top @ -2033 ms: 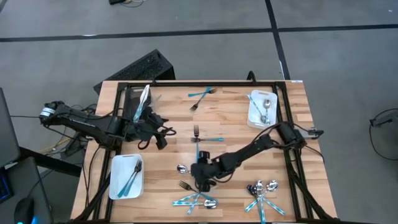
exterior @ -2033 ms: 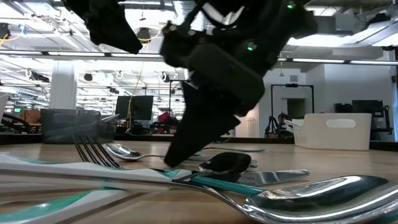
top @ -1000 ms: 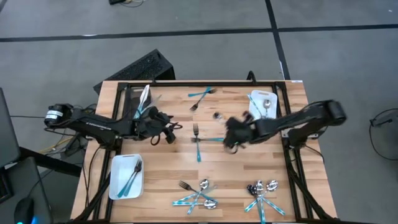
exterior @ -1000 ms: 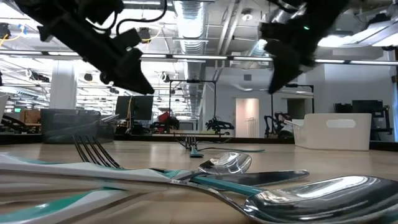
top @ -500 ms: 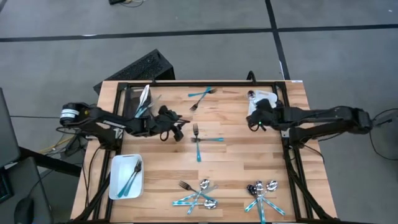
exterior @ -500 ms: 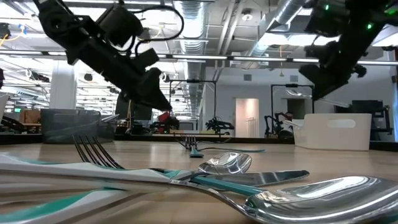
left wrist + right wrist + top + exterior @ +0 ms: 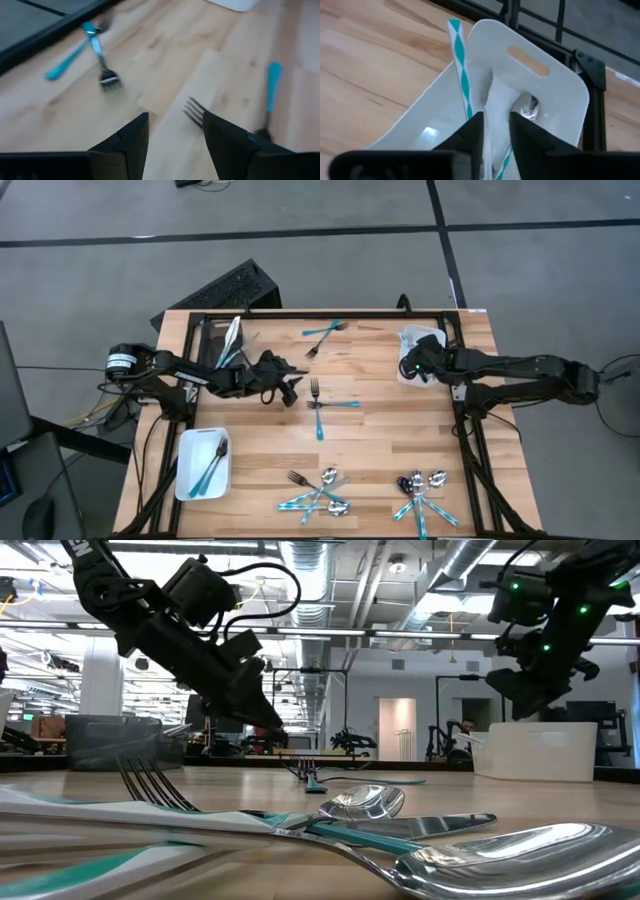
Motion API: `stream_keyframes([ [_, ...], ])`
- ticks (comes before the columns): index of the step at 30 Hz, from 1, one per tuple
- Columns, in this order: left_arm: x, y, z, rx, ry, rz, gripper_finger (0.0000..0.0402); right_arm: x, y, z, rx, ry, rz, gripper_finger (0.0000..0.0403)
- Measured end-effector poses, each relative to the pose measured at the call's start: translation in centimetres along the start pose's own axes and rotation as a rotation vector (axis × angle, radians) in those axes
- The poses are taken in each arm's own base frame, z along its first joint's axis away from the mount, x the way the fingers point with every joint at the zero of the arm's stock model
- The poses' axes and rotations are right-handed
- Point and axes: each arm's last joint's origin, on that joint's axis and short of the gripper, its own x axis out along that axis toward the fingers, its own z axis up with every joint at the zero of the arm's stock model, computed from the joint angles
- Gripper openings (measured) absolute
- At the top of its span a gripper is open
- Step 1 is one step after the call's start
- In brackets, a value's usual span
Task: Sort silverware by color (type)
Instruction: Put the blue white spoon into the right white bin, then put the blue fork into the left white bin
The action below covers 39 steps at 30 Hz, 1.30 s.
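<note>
Up top, the high view looks straight down and takes in the whole wooden table [image 7: 390, 430], both arms and the grey floor around it, while the low view sits right at table height among the nearest cutlery, looking level across the boards into the room behind. The left wrist view rides close over the boards, facing a silver fork [image 7: 194, 111] that the high view also catches mid-table [image 7: 314, 390]. The right wrist view hangs just above the white bin [image 7: 540, 95], shared with the high view at the far right corner [image 7: 410, 365].
</note>
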Motion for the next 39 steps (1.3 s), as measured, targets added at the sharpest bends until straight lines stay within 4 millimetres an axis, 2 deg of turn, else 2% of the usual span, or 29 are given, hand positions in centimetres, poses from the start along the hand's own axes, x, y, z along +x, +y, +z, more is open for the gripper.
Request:
stream_keyframes([
  [5,0.0,-0.1,-0.1,0.003,0.01,-0.029,0.0171,-0.1,0.5,0.3,-0.006,-0.031,0.042,0.018],
  [10,0.0,-0.1,-0.1,0.003,0.008,-0.021,0.0171,-1.1,2.9,1.0,-0.156,-0.074,0.351,0.0225],
  [17,0.0,-0.1,0.0,-0.008,-0.002,-0.005,0.0171,-2.8,6.5,1.3,-0.229,-0.231,0.592,0.0223],
  [21,0.0,-0.1,0.0,-0.02,-0.003,-0.004,0.0171,-3.1,8.8,1.0,-0.284,-0.274,0.721,0.022],
  [33,0.0,-0.1,0.1,-0.039,-0.007,-0.005,0.0171,-1.0,14.2,-0.8,-0.318,-0.25,0.923,0.022],
  [39,0.0,-0.1,0.1,-0.052,-0.015,-0.007,0.0171,-0.3,17.0,-0.5,-0.346,-0.219,0.949,0.022],
])
